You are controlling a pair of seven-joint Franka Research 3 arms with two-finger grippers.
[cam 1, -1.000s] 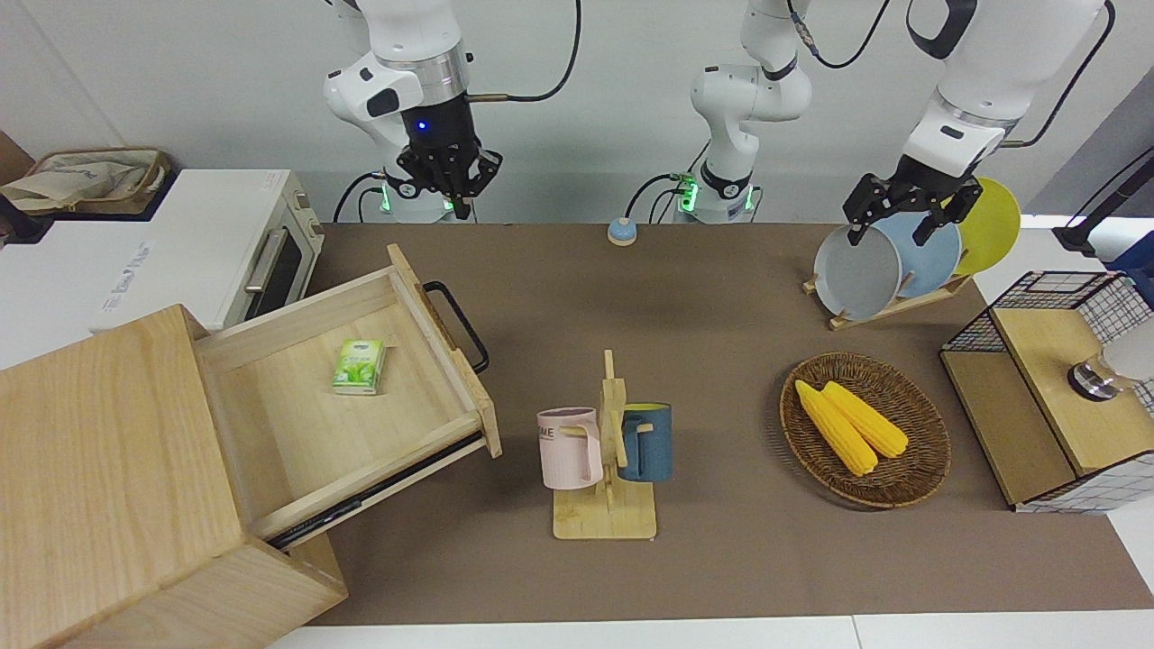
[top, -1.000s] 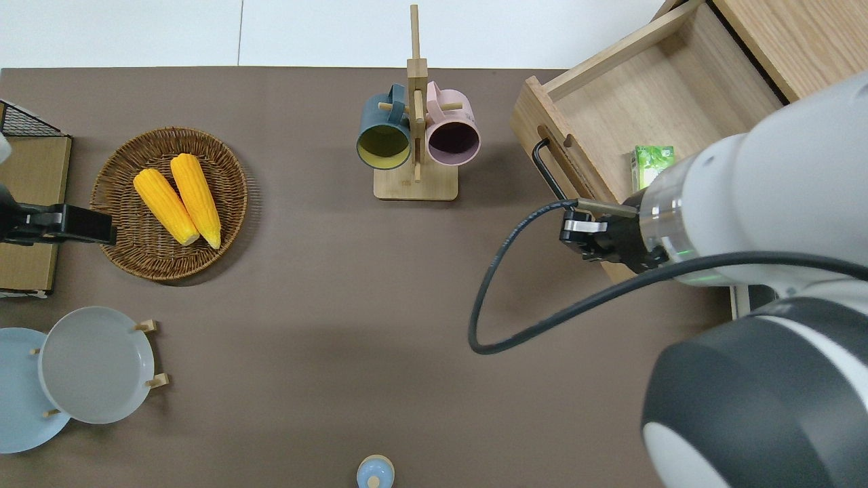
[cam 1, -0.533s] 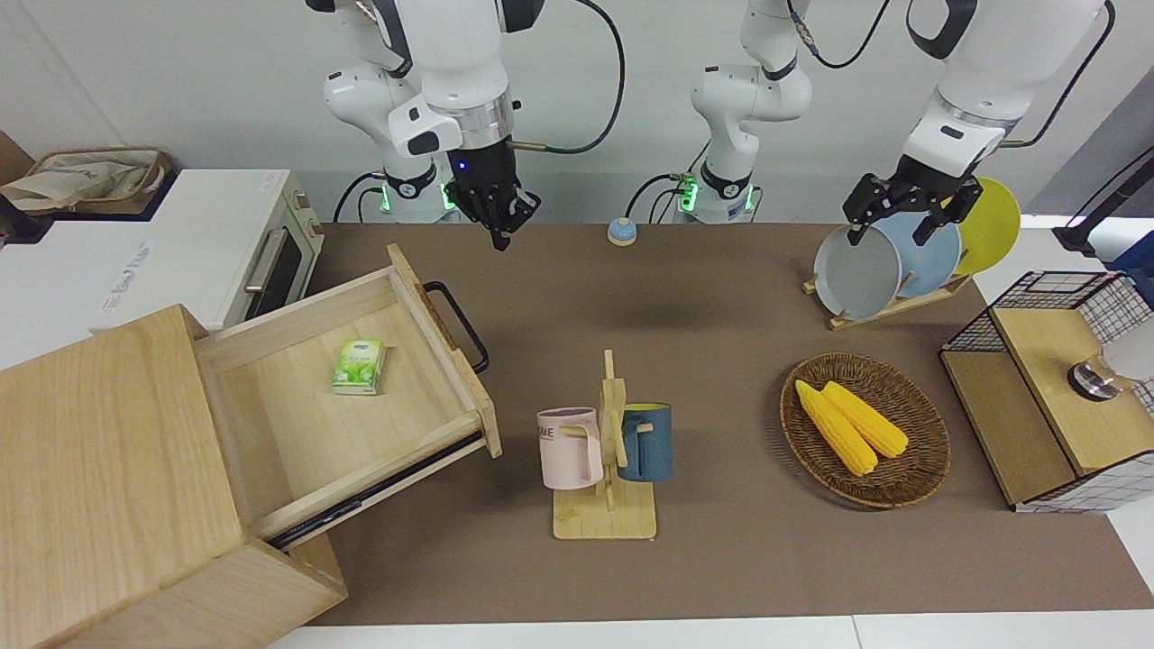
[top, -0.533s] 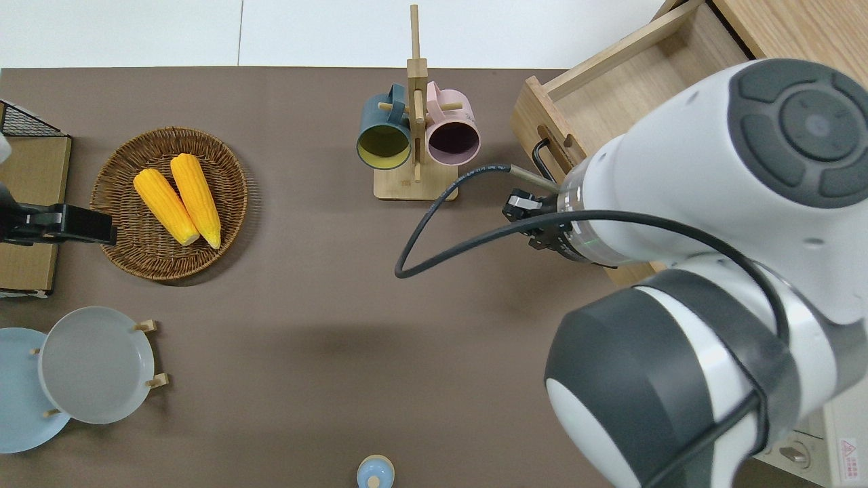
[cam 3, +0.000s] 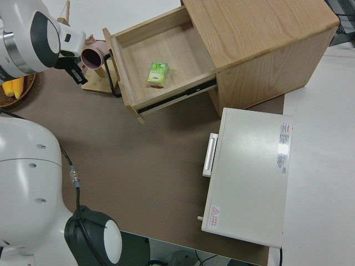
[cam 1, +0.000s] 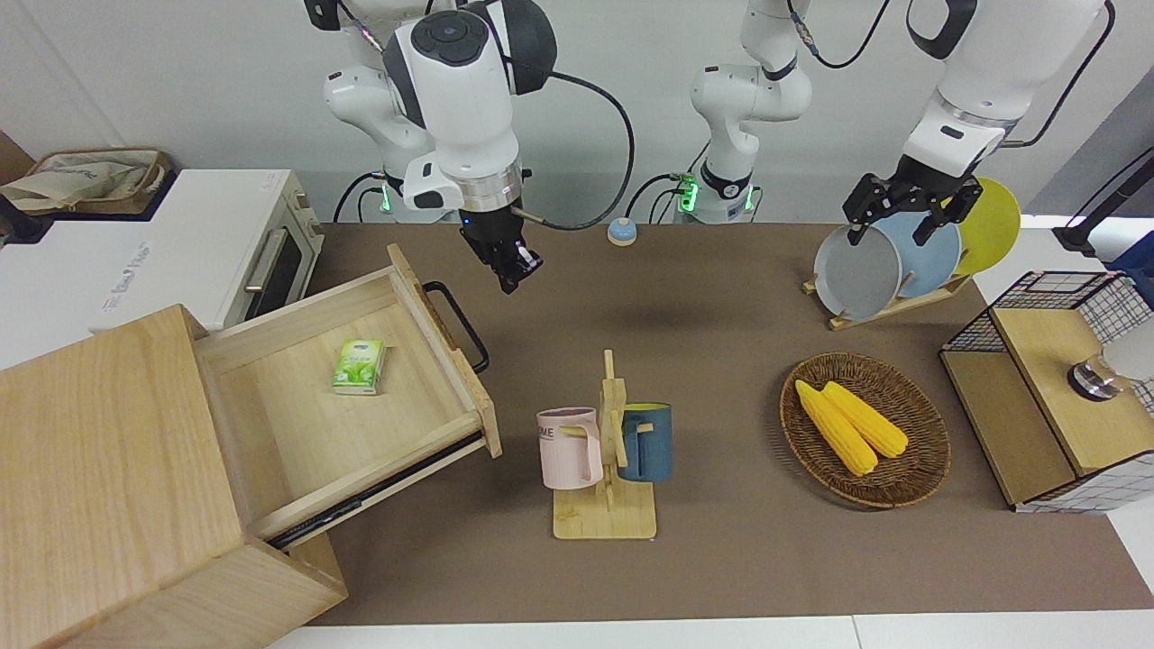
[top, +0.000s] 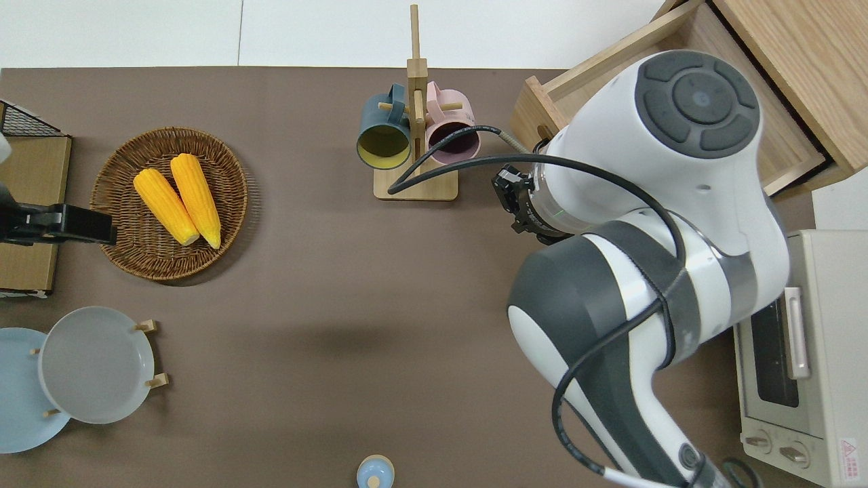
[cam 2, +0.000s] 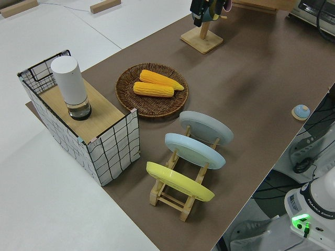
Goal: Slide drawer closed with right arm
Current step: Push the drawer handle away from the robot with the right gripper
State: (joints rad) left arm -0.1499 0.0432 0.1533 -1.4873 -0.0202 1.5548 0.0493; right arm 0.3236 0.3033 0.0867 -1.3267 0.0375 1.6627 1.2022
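Note:
The drawer (cam 1: pixel 343 415) stands pulled out of the big pale wooden box (cam 1: pixel 99 469), with a small green packet (cam 1: pixel 359 366) lying in it. Its black loop handle (cam 1: pixel 460 329) faces the middle of the table; the drawer also shows in the right side view (cam 3: pixel 166 52). My right gripper (cam 1: pixel 510 275), with the blue light on its wrist, hangs fingers down and shut on nothing. In the overhead view it (top: pixel 512 202) is over the brown mat just beside the drawer front, apart from the handle. The left arm is parked, its gripper (cam 1: pixel 892 225) open.
A mug rack (cam 1: pixel 606 451) with a pink and a blue mug stands on the mat close to the drawer front. A white toaster oven (cam 1: pixel 207 243) sits beside the box, nearer to the robots. A corn basket (cam 1: pixel 865 428), a plate rack (cam 1: pixel 888 261) and a wire-grid box (cam 1: pixel 1055 388) lie toward the left arm's end.
My right arm has swung out from over the drawer's near corner toward the middle of the table and come down, so the gripper now hangs beside the drawer front. The drawer has not moved.

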